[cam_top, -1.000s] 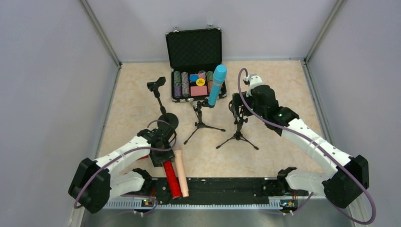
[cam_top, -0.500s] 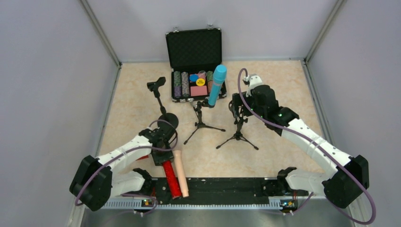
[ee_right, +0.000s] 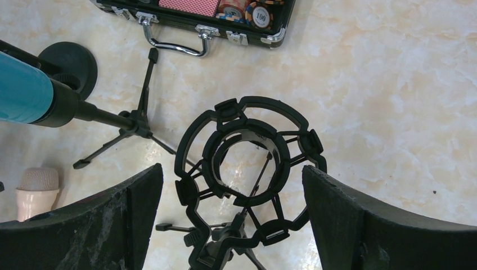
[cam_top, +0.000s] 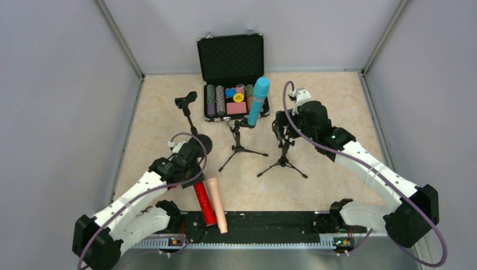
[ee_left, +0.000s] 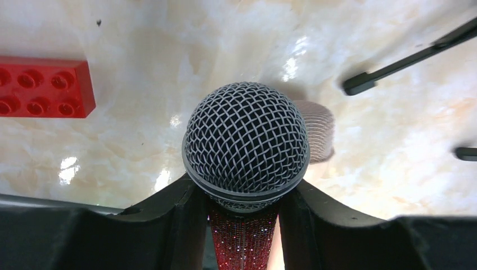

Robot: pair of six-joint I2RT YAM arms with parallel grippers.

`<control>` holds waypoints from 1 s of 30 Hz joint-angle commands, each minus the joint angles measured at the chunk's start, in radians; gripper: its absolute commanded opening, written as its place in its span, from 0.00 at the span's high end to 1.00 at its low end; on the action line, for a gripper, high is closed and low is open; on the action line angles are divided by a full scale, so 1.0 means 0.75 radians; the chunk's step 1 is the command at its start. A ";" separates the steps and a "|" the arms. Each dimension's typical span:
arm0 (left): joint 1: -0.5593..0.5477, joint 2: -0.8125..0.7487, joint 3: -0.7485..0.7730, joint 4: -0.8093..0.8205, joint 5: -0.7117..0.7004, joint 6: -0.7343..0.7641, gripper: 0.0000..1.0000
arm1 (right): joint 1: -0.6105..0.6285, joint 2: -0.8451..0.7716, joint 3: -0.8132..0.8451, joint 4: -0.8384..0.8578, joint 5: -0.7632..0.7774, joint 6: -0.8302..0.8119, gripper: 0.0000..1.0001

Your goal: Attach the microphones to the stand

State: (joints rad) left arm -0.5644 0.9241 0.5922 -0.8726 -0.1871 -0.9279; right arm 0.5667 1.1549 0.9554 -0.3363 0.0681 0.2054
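A: Well, checked the left tool [ee_left: 242, 208] yet?

B: Checked. Found clenched on the red microphone [ee_left: 246, 140], pads [ee_left: 169, 225] pressed to both flanks of the glittery barrel, right under the silver mesh head. Could not tell whether lifted clear of the table [ee_left: 394, 185].

A: Judged how, for handling?

B: Judged rigid and top-heavy. Took the woven-wire dome for hard but dentable if knocked, and the barrel for gritty with sequins, so hardly slippery. Reckoned the high hold sensible enough: kept the tail end free for a clip, though prone to swing.

A: Spotted the others?

B: Spotted the peach microphone [ee_left: 315, 129] lying just right of the left tool, beside the held one: smooth matte plastic, finely ribbed rounded head, probably lighter and slicker. Noted a red studded block [ee_left: 42, 87] off to its left, well apart. Saw the blue microphone [cam_top: 257, 101] already seated on a thin black tripod stand [cam_top: 241, 149], well ahead.

A: And the right tool [ee_right: 229, 174]?

B: Found spread wide, fingers [ee_right: 101, 225] flanking a black shock-mount ring [ee_right: 256, 104] without touching. Took its thin hoops for springy plastic, easy to snag.
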 commanded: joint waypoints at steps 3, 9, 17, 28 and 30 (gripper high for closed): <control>-0.003 -0.175 0.093 0.048 -0.033 0.021 1.00 | -0.009 -0.026 -0.010 0.062 -0.012 0.011 0.09; -0.003 -0.337 0.086 0.188 -0.018 0.015 1.00 | -0.009 -0.034 -0.018 0.070 -0.019 0.015 0.09; -0.003 -0.588 -0.025 0.484 -0.063 -0.025 1.00 | -0.009 -0.056 -0.018 0.086 -0.052 0.015 0.09; -0.002 -0.574 -0.048 0.772 -0.078 -0.054 1.00 | -0.009 -0.140 -0.037 0.173 -0.238 0.008 0.09; -0.002 -0.530 -0.028 0.793 -0.063 -0.047 1.00 | -0.009 -0.156 -0.043 0.189 -0.280 0.007 0.09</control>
State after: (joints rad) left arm -0.5644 0.4789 0.5377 -0.4290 -0.2523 -0.9516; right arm 0.5667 1.0836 0.9291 -0.2707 -0.0563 0.2062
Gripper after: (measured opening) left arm 0.478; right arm 0.909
